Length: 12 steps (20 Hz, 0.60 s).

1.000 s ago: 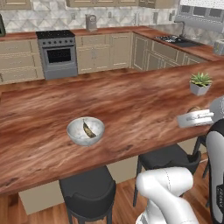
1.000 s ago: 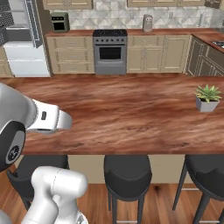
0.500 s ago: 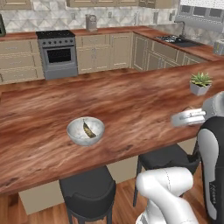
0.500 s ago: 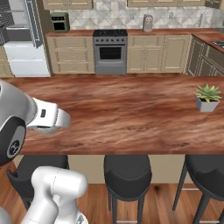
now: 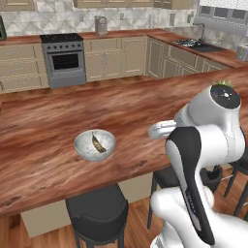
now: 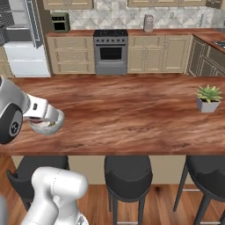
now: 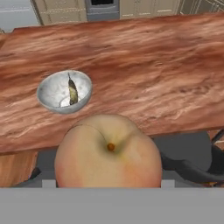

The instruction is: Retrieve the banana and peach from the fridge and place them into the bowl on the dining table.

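Observation:
The peach sits large and orange-pink at the bottom of the hand view, with my gripper shut on it and its fingertips showing on either side of the fruit. In the left base view my gripper hangs over the near edge of the dining table, right of the bowl. The light grey bowl holds the dark banana, also visible as the banana. From the right, my hand partly covers the bowl. The fridge stands at the back left.
Dark round stools stand under the table's near edge. A small potted plant sits on the table's right end. A steel oven range and tan cabinets line the back wall.
My hand with the peach has swung left along the table's near edge, closer to the bowl. The bowl and the banana in it have stayed put.

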{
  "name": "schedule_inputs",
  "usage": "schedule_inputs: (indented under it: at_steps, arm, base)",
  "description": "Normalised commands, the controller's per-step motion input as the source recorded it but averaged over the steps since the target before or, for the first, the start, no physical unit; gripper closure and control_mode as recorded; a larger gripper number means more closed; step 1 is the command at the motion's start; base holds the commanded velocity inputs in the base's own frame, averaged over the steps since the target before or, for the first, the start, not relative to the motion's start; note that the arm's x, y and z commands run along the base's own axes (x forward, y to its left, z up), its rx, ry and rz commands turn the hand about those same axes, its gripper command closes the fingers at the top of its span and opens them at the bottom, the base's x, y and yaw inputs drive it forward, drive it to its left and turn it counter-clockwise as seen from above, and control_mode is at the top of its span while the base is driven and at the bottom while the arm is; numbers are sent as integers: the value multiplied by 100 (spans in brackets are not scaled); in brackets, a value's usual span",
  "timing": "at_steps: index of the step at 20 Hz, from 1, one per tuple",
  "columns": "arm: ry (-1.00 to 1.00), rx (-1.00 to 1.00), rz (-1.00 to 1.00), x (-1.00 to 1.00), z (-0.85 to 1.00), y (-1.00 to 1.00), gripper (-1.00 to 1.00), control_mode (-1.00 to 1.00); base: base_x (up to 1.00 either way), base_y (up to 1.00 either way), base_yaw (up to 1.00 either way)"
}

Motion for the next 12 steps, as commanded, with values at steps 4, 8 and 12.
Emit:
schedule_inputs:
  at_steps: [4, 8, 12]
  arm:
    - [6, 2, 1, 82, -45, 80, 100, -100]
    - [12, 8, 5, 81, -40, 73, 100, -100]
    - [20, 10, 11, 87, -42, 60, 100, -100]
  base:
    - [0, 0, 0]
    - [0, 0, 0]
    - [0, 0, 0]
